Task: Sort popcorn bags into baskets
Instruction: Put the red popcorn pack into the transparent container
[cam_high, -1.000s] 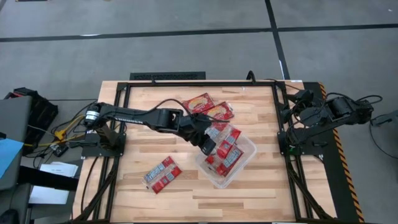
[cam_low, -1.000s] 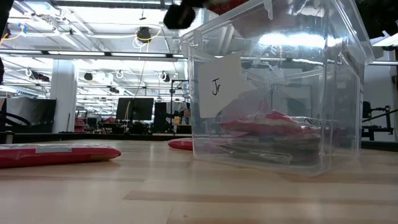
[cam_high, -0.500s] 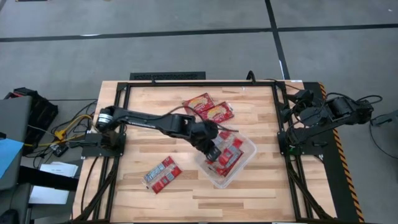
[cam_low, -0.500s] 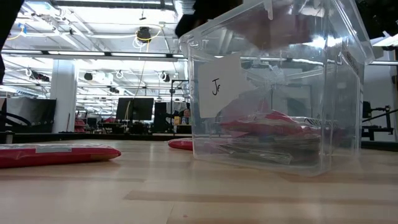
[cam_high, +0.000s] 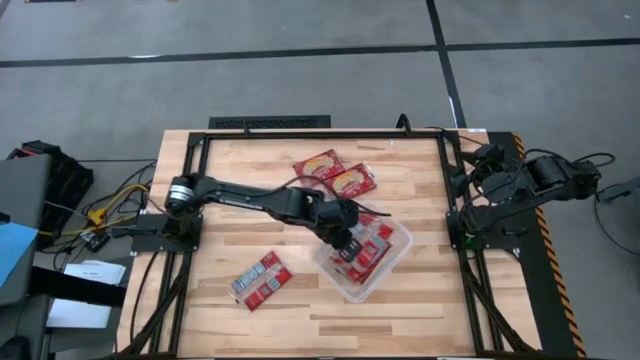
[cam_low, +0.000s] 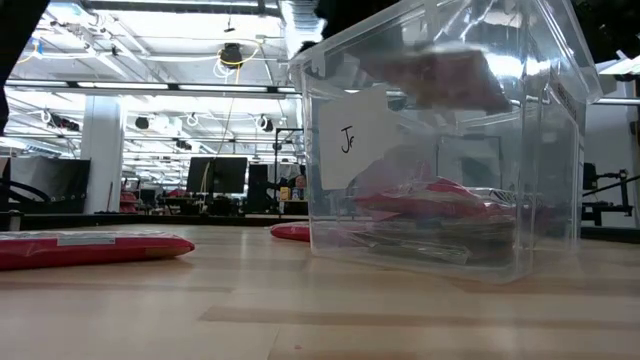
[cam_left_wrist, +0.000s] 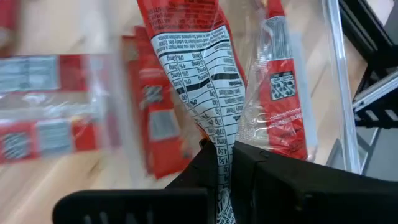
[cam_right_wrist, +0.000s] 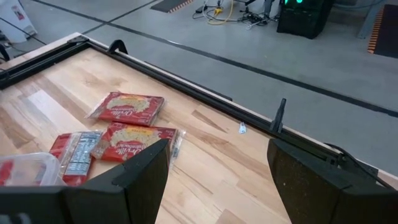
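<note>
My left gripper (cam_high: 349, 243) reaches over the clear tub (cam_high: 392, 262), shut on a red popcorn bag (cam_left_wrist: 199, 68) that hangs into the tub's upper part (cam_low: 440, 75). More red bags lie flat on the tub's bottom (cam_low: 430, 200). Three bags (cam_high: 320, 164) (cam_high: 352, 180) lie on the table beyond the tub, and another lies nearer the front left. My right gripper (cam_right_wrist: 217, 180) is open and parked at the table's right edge (cam_high: 478, 182). My left gripper pinches the bag's sealed end (cam_left_wrist: 222, 163) between its two fingers. It comes from above, slanting down into the tub. The bag hangs below the fingers, its nutrition panel (cam_left_wrist: 202, 74) facing the wrist camera, lifted clear of the bags beneath it.
The tub carries a white paper label (cam_low: 352, 140) on its near wall. A black metal frame (cam_high: 300, 124) runs round the table's far edge and sides. Bare wood lies along the near edge (cam_high: 330, 325) and left of the tub.
My left gripper has moved toward the table's right and near side, from the tub's left rim to over its middle, and gone down. The held bag has come down with it and now shows inside the tub's upper part in the low view.
</note>
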